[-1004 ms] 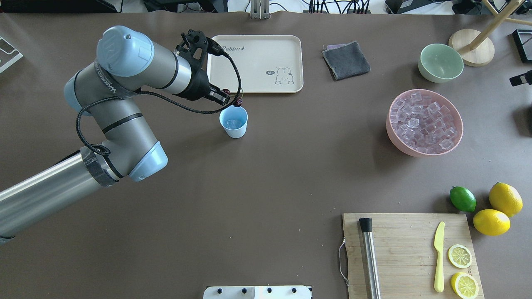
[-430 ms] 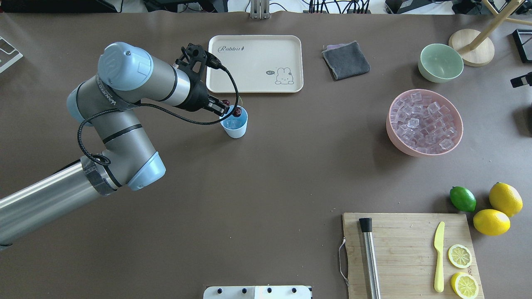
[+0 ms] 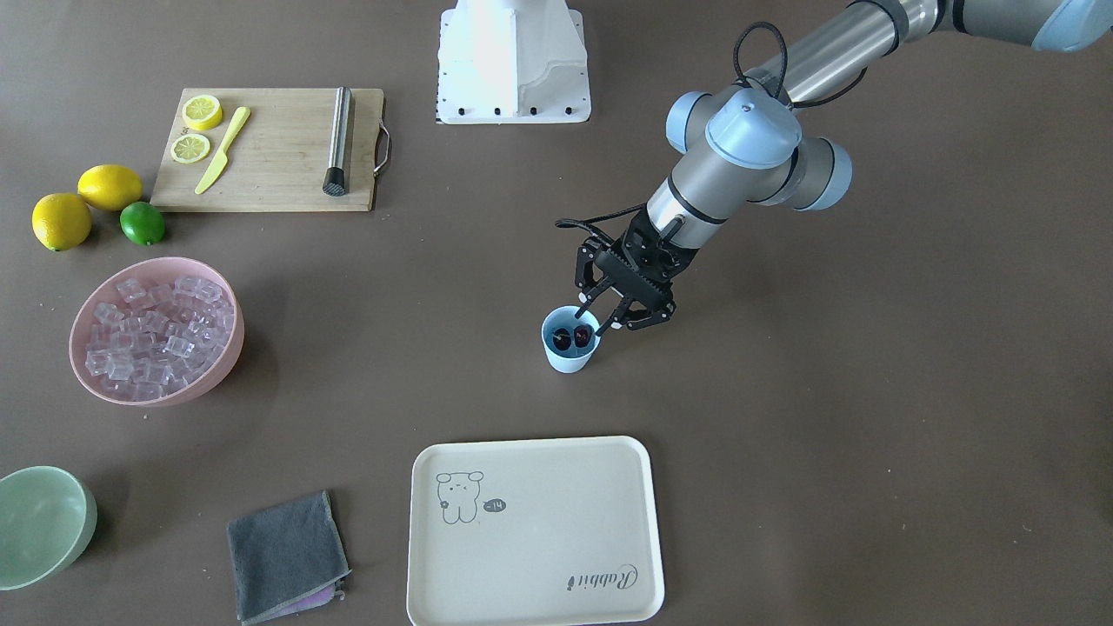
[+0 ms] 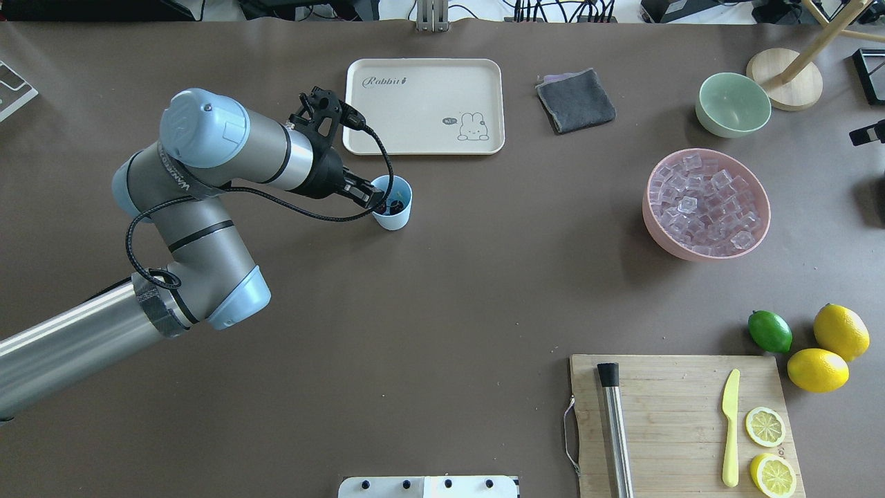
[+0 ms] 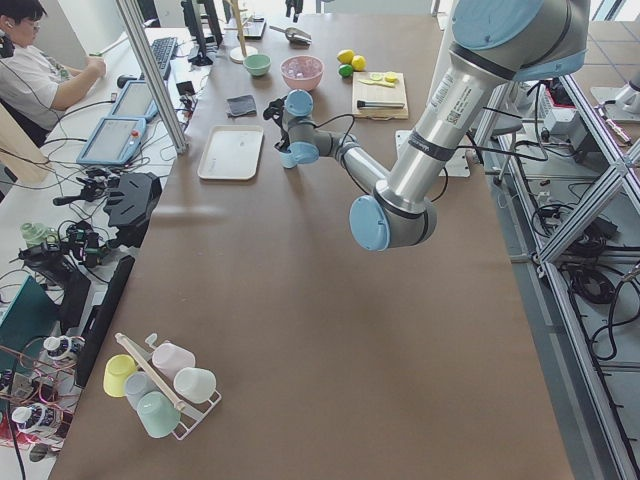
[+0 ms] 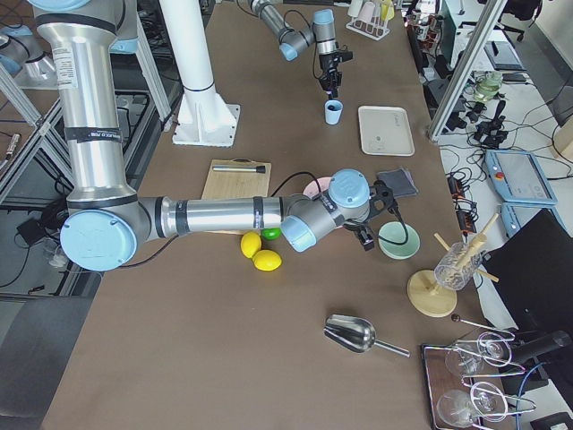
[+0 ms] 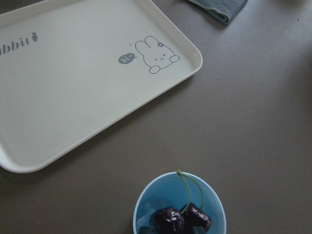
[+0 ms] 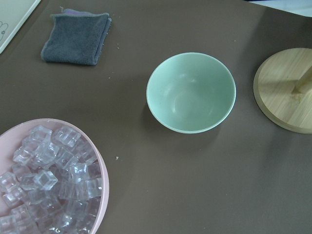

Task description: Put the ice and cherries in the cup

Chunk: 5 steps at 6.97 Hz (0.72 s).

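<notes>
The light blue cup [image 4: 395,216] stands on the table in front of the cream tray. The two dark cherries [image 3: 571,337] lie inside it with their green stems pointing up, as the left wrist view [image 7: 180,219] shows. My left gripper [image 3: 600,318] is open at the cup's rim and holds nothing; it also shows in the overhead view [image 4: 375,198]. The ice [image 4: 705,204] fills the pink bowl [image 4: 760,228] at the right. My right gripper [image 6: 367,235] shows in the exterior right view, above the bowls; it is open.
A cream tray [image 4: 423,104] lies behind the cup. A grey cloth [image 4: 575,100], a pale green bowl [image 4: 733,104] and a wooden stand [image 4: 785,79] are at the back right. A cutting board [image 4: 684,422] with a muddler, a knife and lemon slices, a lime [image 4: 769,330] and lemons are at the front right.
My left gripper came down to the cup with the cherries and opened. The cherries went from hanging over the rim to lying inside the cup.
</notes>
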{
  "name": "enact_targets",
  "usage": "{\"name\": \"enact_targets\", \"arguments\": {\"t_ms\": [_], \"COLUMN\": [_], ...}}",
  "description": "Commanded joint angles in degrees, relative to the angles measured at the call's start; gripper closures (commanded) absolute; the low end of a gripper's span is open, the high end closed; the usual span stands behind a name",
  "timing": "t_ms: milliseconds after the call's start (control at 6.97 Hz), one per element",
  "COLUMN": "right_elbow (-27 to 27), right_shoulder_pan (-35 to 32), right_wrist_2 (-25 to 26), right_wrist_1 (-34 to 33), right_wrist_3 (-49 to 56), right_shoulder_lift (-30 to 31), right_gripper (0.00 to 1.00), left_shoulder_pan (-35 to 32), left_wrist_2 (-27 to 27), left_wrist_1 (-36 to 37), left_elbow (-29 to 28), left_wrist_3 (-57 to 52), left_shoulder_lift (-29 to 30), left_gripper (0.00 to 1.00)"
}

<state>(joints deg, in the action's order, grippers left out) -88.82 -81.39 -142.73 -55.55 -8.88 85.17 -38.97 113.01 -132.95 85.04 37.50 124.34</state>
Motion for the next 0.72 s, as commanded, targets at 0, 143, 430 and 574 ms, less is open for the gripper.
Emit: {"name": "enact_targets", "arguments": {"t_ms": [0, 143, 430, 574], "right_elbow": [-0.3, -0.4, 0.4, 1.1], "right_shoulder_pan": [0.0, 0.0, 0.1, 0.1], "right_wrist_2": [-0.1, 0.3, 4.5, 6.5], "right_wrist_1": [0.0, -0.2, -0.6, -1.4], "right_wrist_3": [0.0, 0.5, 6.4, 6.3], "right_shoulder_lift": [0.0, -0.3, 2.2, 2.1], "right_gripper": [0.00, 0.00, 0.00, 0.00], "left_shoulder_pan": [0.0, -2.0, -9.1, -15.5], "left_wrist_2": [-0.7, -0.6, 3.5, 8.7], "left_wrist_1": [-2.1, -2.0, -0.5, 6.6], "left_elbow": [0.3, 1.0, 1.4, 1.4], "left_wrist_3": [0.5, 1.0, 1.1, 0.9], "left_shoulder_lift": [-0.9, -1.2, -3.0, -3.4], "left_gripper": [0.04, 0.03, 0.02, 0.02]}}
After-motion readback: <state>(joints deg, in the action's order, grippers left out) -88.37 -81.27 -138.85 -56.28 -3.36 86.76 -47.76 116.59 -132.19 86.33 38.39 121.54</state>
